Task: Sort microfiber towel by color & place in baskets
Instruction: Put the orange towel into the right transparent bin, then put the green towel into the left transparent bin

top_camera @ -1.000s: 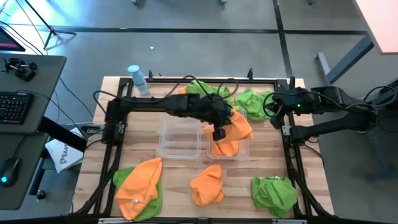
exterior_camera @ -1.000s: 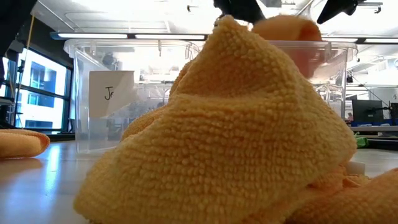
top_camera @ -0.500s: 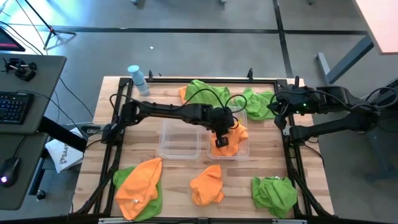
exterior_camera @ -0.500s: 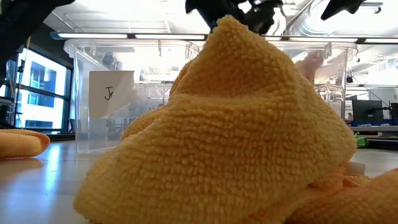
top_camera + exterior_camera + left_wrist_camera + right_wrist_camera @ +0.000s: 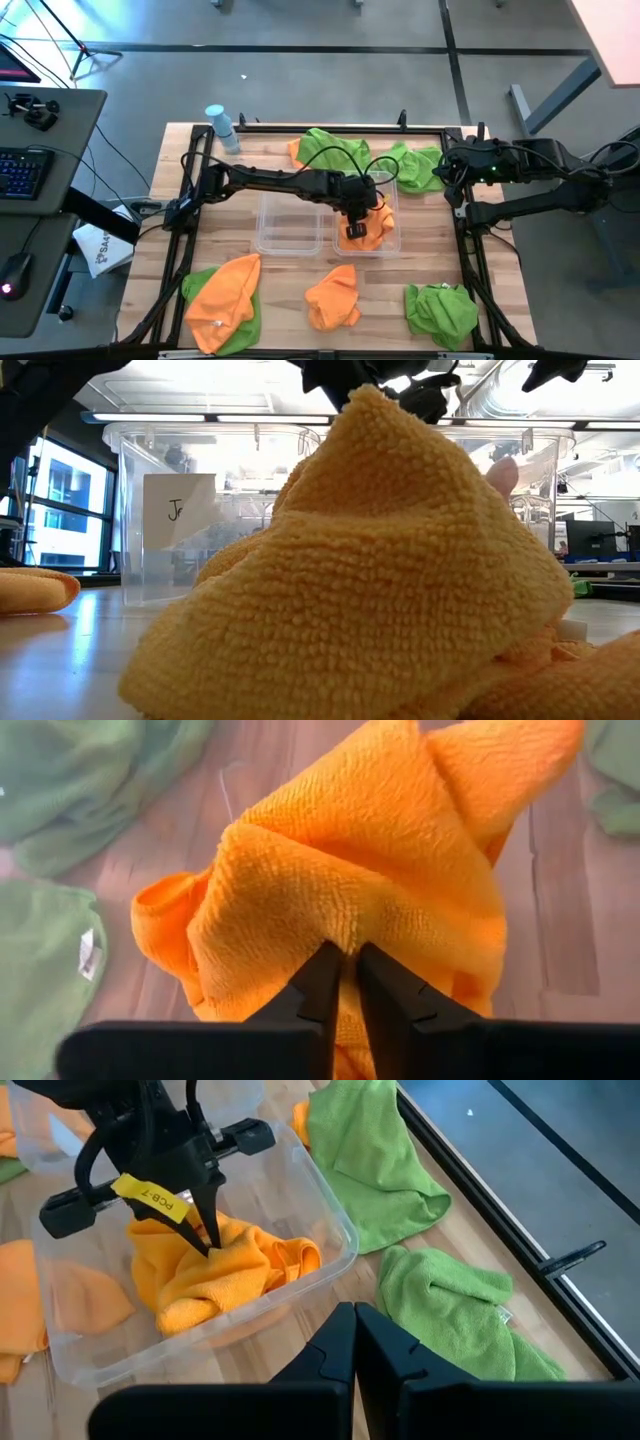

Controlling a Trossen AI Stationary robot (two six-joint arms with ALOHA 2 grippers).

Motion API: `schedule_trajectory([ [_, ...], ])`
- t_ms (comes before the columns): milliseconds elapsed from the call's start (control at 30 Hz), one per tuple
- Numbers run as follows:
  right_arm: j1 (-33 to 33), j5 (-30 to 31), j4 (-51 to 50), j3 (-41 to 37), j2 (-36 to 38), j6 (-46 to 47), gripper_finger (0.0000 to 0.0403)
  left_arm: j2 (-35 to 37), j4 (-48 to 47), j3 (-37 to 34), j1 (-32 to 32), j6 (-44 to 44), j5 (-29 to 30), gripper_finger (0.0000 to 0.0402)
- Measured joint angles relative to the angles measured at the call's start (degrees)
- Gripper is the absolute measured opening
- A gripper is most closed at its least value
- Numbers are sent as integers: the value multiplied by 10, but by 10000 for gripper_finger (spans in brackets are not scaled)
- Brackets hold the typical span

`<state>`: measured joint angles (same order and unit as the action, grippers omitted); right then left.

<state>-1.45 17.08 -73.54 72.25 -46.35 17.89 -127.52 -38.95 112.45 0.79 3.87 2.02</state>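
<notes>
My left gripper [image 5: 355, 228] hangs inside the right-hand clear bin [image 5: 392, 243], shut on a bright orange towel [image 5: 375, 215] bunched on the bin floor. The right wrist view shows the same gripper [image 5: 207, 1230] and towel [image 5: 220, 1270] in that bin [image 5: 340, 1240]. The other clear bin [image 5: 290, 222] stands just left of it. My right gripper [image 5: 355, 1330] is shut on nothing and waits at the table's right edge [image 5: 447, 182]. Loose towels lie on the table: green ones [image 5: 330, 150] [image 5: 412, 165] at the far side, an orange one [image 5: 335, 295] near the front. My left gripper pinches a raised fold [image 5: 345, 925] on top of the orange towel between its two fingers [image 5: 318, 985]. It comes from above, pointing down. The towel sits slack in the bin, its lower part resting on the bin floor [image 5: 175, 1305].
An orange and green pile [image 5: 225, 300] lies near the front left and a green towel [image 5: 440, 310] near the front right. A pale-blue bottle [image 5: 220, 128] stands at the far left corner. In the low view an orange towel [image 5: 380, 580] fills the foreground.
My left gripper has come down into the right-hand bin, moving slightly toward the near edge and carrying the orange towel. The towel, which hung spread over the bin's far right side, now lies bunched inside it.
</notes>
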Motion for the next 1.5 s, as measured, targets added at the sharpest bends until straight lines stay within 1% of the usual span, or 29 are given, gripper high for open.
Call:
schedule_trajectory([
  [167, 0, 0, 0, 0, 0, 0, 0, 0, -6, 4, -4, -15, -2, 81],
  [300, 0, 0, 0, 0, 0, 0, 0, 22, -13, 4, -5, -16, -1, 103],
  [533, 0, 10, 0, 0, -2, 1, 0, 78, -29, 5, -1, -16, 13, 106],
  [667, 0, 14, 0, 0, -2, 2, 0, 115, -77, 5, -3, -15, 18, 106],
  [733, 0, 14, 1, 0, -2, 3, 0, 135, -91, -7, -5, -13, 22, 106],
  [833, 0, 14, 1, 0, -2, 19, 0, 173, -70, -63, -9, -11, 27, 106],
  [900, 0, 14, 1, 0, -2, 30, 0, 211, -43, -120, -10, -1, 42, 106],
  [1067, 0, 15, 6, 0, -3, 48, 0, 326, 36, -265, -12, 39, 59, 106],
  [1167, 0, 20, 28, 0, -10, 57, 0, 401, 61, -327, -13, 56, 91, 106],
  [1300, 0, 44, 84, 0, -39, 24, 0, 496, 69, -392, -13, 66, 120, 106],
  [1400, -1, 68, 143, 0, -76, 0, 0, 559, 74, -440, -13, 67, 121, 106],
  [1500, -8, 78, 210, 0, -121, -27, 0, 619, 75, -485, -13, 80, 121, 106],
])
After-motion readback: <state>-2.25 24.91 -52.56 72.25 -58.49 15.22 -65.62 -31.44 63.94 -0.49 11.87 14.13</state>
